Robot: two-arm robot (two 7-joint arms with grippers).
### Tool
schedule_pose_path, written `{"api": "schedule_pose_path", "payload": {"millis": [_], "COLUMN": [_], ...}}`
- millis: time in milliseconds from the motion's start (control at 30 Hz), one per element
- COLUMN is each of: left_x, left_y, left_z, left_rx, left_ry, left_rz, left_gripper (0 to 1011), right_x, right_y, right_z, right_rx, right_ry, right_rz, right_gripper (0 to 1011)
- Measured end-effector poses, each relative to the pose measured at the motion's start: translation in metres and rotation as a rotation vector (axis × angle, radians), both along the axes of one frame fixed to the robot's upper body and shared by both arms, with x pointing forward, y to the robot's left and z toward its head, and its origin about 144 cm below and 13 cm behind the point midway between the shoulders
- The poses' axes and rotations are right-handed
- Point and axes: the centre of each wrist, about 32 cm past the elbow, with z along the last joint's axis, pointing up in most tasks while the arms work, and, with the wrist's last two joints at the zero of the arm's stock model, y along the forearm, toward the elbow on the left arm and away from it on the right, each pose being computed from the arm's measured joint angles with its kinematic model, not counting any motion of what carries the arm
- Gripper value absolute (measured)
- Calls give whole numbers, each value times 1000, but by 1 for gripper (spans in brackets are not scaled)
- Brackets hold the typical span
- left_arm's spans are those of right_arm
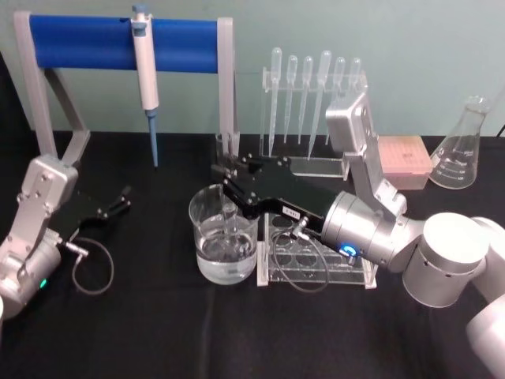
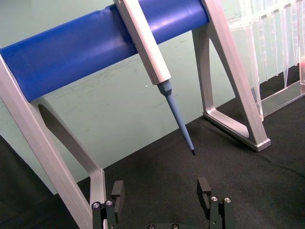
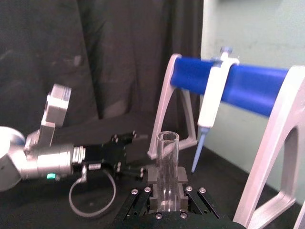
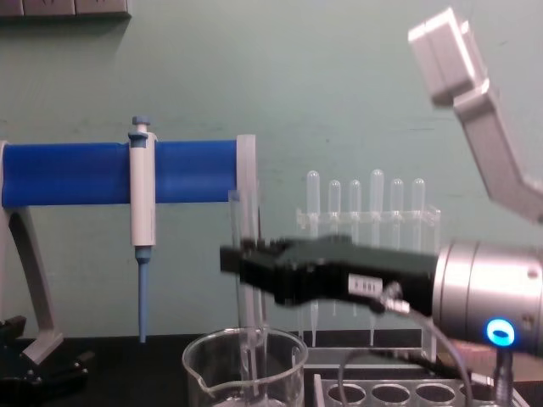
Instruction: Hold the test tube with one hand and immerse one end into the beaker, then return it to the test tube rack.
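Note:
The test tube (image 4: 240,280) stands upright, and its clear open rim (image 3: 167,138) rises above the fingers that clamp it. My right gripper (image 1: 227,178) is shut on its middle, reaching in from the right over the beaker (image 1: 224,237). The tube's lower end is down inside the beaker (image 4: 246,365), which holds some water. I cannot tell whether the end touches the water. My left gripper (image 1: 118,201) rests low on the black table at the left, well away from the beaker. Its fingers (image 2: 116,194) stand apart with nothing between them.
A grey stand with a blue bar (image 1: 118,43) holds a white-and-blue pipette (image 1: 145,67) behind the beaker. A clear rack with round holes (image 1: 316,260) lies under my right wrist. Plastic droppers (image 1: 312,95) hang behind it. A flask (image 1: 461,150) and a pink box (image 1: 402,162) stand far right.

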Motion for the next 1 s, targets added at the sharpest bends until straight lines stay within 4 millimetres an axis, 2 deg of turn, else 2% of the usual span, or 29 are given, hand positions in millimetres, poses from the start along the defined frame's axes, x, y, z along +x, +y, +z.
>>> {"api": "schedule_pose_path", "payload": {"millis": [167,300,1000], "left_x": [0,0,0], "left_y": [0,0,0], "left_z": [0,0,0], "left_rx": [0,0,0], "left_ry": [0,0,0], "left_rz": [0,0,0], "left_gripper": [1000,1000,1000], "right_x": [-1,-2,-3], "right_y": [-1,-1,-1], "right_z": [-20,-26,-28], "right_rx": [3,6,11], "right_ry": [15,19,19], "right_rz": [11,12,9], "right_gripper": [226,226,226]}}
